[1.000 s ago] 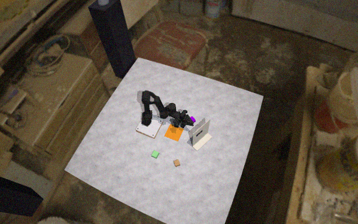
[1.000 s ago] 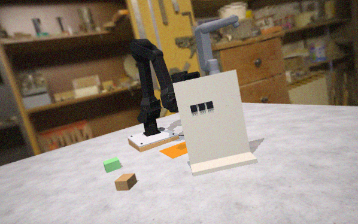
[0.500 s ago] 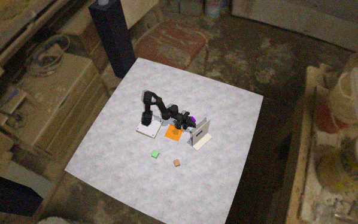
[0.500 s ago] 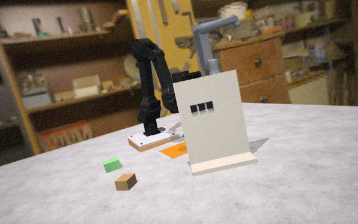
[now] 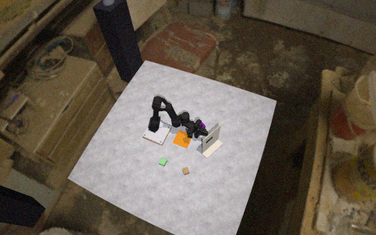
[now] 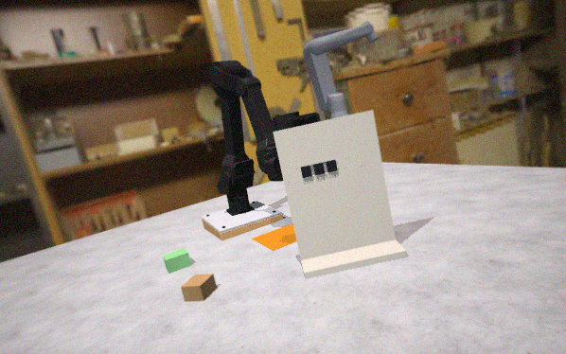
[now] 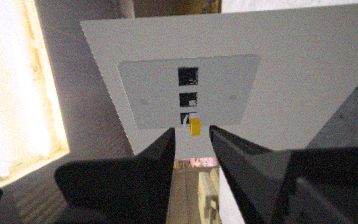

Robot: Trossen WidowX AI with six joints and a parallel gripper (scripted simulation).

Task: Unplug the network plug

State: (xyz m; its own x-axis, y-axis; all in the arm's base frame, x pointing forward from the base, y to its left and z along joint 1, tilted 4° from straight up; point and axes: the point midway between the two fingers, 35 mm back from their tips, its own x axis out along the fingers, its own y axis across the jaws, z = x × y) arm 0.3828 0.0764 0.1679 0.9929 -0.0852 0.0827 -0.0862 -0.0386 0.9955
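Observation:
The upright panel [image 5: 216, 132] [image 6: 341, 208] [image 7: 295, 45] stands on its foot, with three sockets in a column in the wrist view. The plug [image 7: 195, 127] shows there as a small yellow piece at the lowest socket [image 7: 183, 119]; how deep it sits and its thin tab cannot be made out. My gripper [image 7: 192, 131] [image 5: 206, 133] is partly open and empty. Its fingertips point at the panel, one either side of the plug in the image, apparently still short of it. The orange marked square [image 5: 180, 140] [image 6: 272, 239] lies on the table between arm base and panel. The panel hides the gripper in the exterior view.
A green block [image 5: 163, 161] [image 6: 177, 261] and a brown block [image 5: 185, 171] [image 6: 199, 288] lie on the table. A purple block [image 5: 202, 124] shows beside the gripper. The arm's white base board [image 5: 153, 137] [image 6: 243, 222] is beyond the orange square from the panel.

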